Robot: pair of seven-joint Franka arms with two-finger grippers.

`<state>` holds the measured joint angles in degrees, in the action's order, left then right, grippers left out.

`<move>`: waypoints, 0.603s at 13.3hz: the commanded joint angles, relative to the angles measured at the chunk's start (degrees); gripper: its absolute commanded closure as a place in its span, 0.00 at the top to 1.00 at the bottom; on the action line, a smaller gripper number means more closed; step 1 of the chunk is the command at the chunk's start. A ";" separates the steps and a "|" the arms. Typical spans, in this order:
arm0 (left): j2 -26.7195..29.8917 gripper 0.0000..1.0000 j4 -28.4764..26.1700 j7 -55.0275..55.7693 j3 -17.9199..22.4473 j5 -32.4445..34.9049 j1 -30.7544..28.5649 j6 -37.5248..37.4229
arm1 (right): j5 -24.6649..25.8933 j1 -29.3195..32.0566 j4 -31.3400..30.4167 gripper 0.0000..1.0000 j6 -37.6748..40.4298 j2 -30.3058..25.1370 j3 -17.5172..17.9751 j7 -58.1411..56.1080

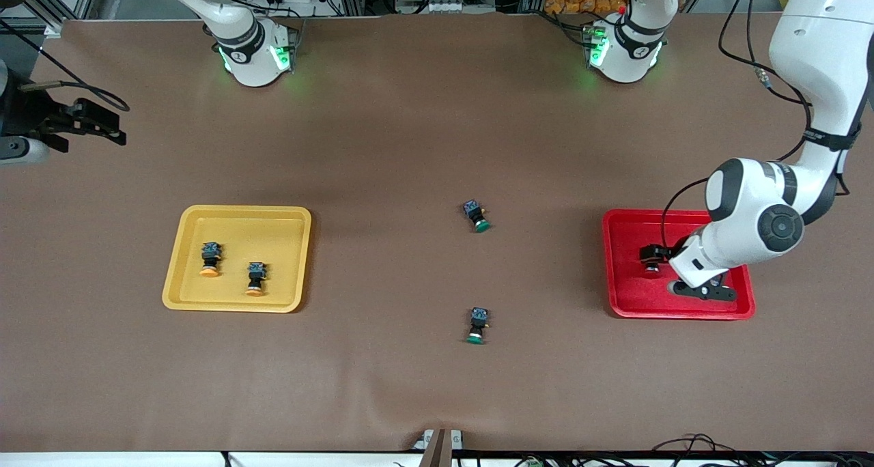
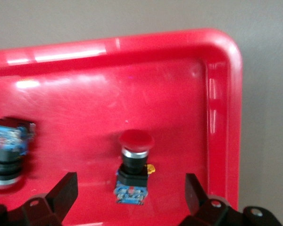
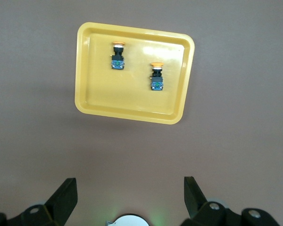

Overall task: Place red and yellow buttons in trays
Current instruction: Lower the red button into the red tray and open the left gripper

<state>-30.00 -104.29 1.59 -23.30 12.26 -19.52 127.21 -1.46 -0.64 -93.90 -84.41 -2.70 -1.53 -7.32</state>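
Note:
My left gripper (image 2: 130, 188) is open, low over the red tray (image 1: 635, 296). A red button (image 2: 133, 165) lies free on the tray floor (image 2: 155, 94) between the spread fingers (image 2: 66, 188), touching neither. A second red button (image 1: 650, 257) lies beside it in the same tray. In the front view the left hand (image 1: 703, 291) hides the first one. Two yellow buttons (image 1: 210, 259) (image 1: 256, 278) lie in the yellow tray (image 1: 273, 238). My right gripper (image 1: 116, 129) waits open and empty, high over the right arm's end of the table; its wrist view shows the yellow tray (image 3: 132, 101) with both buttons (image 3: 117, 55) (image 3: 157, 76).
Two green-capped switches lie on the brown mat between the trays, one (image 1: 476, 216) farther from the front camera than the other (image 1: 477, 325). The arm bases (image 1: 256, 50) (image 1: 625, 47) stand along the table's edge.

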 commanded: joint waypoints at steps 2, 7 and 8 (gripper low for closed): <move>3.72 1.00 13.02 -0.80 -3.67 -0.21 -0.52 -19.22 | -0.74 -0.33 1.26 1.00 0.83 0.50 -0.05 0.73; 6.61 1.00 25.71 -0.71 -6.67 -0.66 0.10 -36.31 | -0.74 -0.24 1.26 1.00 1.00 0.50 -0.05 0.73; 7.92 1.00 25.80 -0.71 -7.72 -1.09 -0.34 -38.07 | -0.65 -0.24 1.35 1.00 1.09 0.42 -0.05 0.81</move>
<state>-23.62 -79.65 1.53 -29.84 12.20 -19.42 92.64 -1.46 -0.96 -93.75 -84.34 -2.59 -1.51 -7.23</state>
